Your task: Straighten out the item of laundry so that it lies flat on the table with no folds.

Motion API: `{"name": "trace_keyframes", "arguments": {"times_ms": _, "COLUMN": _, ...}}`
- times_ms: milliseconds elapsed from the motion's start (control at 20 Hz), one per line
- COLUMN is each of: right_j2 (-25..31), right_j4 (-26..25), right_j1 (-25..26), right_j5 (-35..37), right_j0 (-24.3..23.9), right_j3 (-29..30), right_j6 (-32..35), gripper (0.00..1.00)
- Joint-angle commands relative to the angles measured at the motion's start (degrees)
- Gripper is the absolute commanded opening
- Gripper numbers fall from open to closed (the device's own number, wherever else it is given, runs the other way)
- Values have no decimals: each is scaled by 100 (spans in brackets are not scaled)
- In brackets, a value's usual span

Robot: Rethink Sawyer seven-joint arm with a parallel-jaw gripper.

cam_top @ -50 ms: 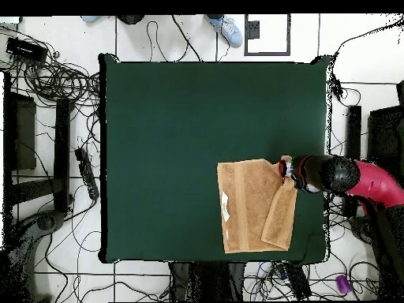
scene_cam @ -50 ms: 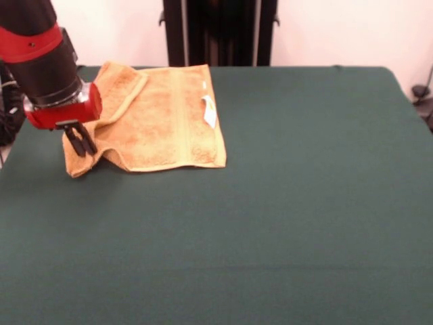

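The golden-orange item of laundry lies near the table's far left corner, with a white tag on top. Its left part is folded over in a long flap. My gripper is at the towel's near left corner, shut on the cloth, and that corner bunches up off the table. From overhead, the towel lies by the table's right edge, with the flap on its right side. There my gripper is at the towel's upper right corner.
The table's edge runs close beside the gripper in both views. Wide green cloth stretches right of the towel and toward the near side in the front view. Cables lie on the floor around the table. A person's shoes show at the overhead view's top.
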Motion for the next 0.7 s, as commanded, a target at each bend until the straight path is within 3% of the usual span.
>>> {"name": "trace_keyframes", "arguments": {"times_ms": 50, "right_j2": 491, "right_j4": 83, "right_j1": 565, "right_j5": 704, "right_j0": 283, "right_j3": -357, "right_j6": -2203, "gripper": 0}}
{"name": "trace_keyframes", "arguments": {"times_ms": 150, "right_j2": 520, "right_j4": 95, "right_j1": 604, "right_j5": 899, "right_j0": 306, "right_j3": -502, "right_j6": -2431, "gripper": 0}}
{"name": "trace_keyframes", "arguments": {"times_ms": 300, "right_j2": 507, "right_j4": -7, "right_j1": 534, "right_j5": 592, "right_j0": 296, "right_j3": -489, "right_j6": -2320, "gripper": 0}}
{"name": "trace_keyframes", "arguments": {"times_ms": 350, "right_j2": 500, "right_j4": -11, "right_j1": 519, "right_j5": 473, "right_j0": 279, "right_j3": -462, "right_j6": -2244, "gripper": 100}}
{"name": "trace_keyframes", "arguments": {"times_ms": 700, "right_j2": 418, "right_j4": -176, "right_j1": 380, "right_j5": -23, "right_j0": 311, "right_j3": -368, "right_j6": -1852, "gripper": 100}}
